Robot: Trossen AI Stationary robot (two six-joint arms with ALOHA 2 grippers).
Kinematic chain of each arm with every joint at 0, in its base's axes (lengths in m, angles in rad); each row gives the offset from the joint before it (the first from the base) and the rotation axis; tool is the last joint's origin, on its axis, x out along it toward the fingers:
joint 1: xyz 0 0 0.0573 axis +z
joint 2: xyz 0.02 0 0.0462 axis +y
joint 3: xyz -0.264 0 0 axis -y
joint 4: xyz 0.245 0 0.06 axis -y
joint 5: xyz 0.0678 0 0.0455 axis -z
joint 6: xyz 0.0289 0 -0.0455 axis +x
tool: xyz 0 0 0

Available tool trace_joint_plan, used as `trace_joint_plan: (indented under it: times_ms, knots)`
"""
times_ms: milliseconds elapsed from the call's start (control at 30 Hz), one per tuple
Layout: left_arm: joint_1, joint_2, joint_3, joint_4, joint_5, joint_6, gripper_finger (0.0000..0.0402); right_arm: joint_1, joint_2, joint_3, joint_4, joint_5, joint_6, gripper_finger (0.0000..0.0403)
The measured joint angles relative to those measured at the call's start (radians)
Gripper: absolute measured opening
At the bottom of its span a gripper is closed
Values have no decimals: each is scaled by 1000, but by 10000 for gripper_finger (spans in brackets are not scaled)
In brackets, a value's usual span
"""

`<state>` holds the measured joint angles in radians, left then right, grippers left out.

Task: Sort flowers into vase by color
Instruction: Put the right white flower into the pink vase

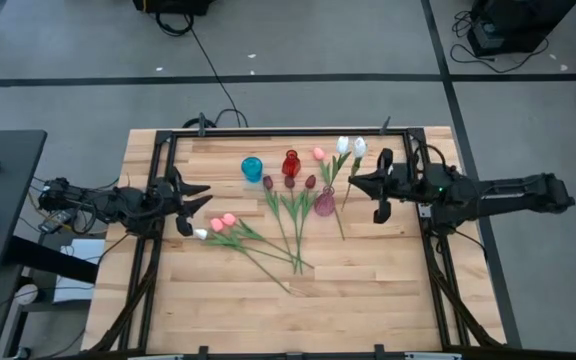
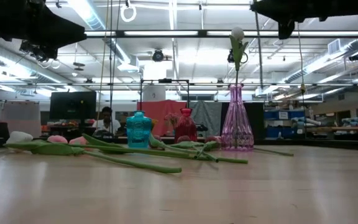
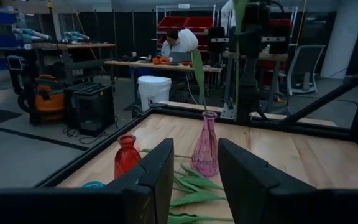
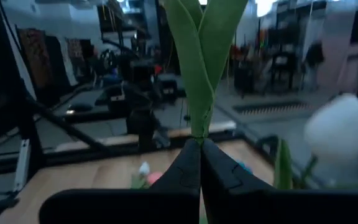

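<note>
Flowers are being sorted by colour, and most are lying in the centre of the high view: a pink and white cluster [image 1: 220, 225] at centre left, with dark red tulips [image 1: 288, 184] beside it, their thin green stems fanning toward the lower middle.

At the left of that view the left gripper [image 1: 200, 208] is being held parted and empty, just left of the pink heads.

Toward the upper middle, three small vases are being shown in a loose row: a blue vase [image 1: 252, 168], squat and ribbed; a red vase [image 1: 291, 163], bulbous with a narrow neck; and a pink vase [image 1: 324, 203], tall, translucent and flared at the foot. A white tulip [image 2: 237, 34] is already standing upright in the pink vase, as the low view is showing.

At the right, the right gripper [image 1: 372, 184] is being kept clamped on a stem [image 4: 199, 74] of another white flower [image 1: 359, 147], broad smooth leaves rising above the jaws.

For this step, the stem is best being lowered vertically, its tip centred over the narrow glass mouth before release. The neck looks slim and the vase light, so sideways pushing is being judged risky: tipping is possible. Thin stems are likely bending easily, so a slow descent is being advised.
</note>
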<state>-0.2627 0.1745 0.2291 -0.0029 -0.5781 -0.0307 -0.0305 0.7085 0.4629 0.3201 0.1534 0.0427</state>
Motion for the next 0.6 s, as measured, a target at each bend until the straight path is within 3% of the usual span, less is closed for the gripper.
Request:
trace_joint_plan:
  times_ms: [267,600]
  knots:
    - [0,0,0,12,-7,0,131,89,101,41,113,143,-189,7]
    - [0,0,0,13,-58,0,131,109,202,41,253,221,-342,7]
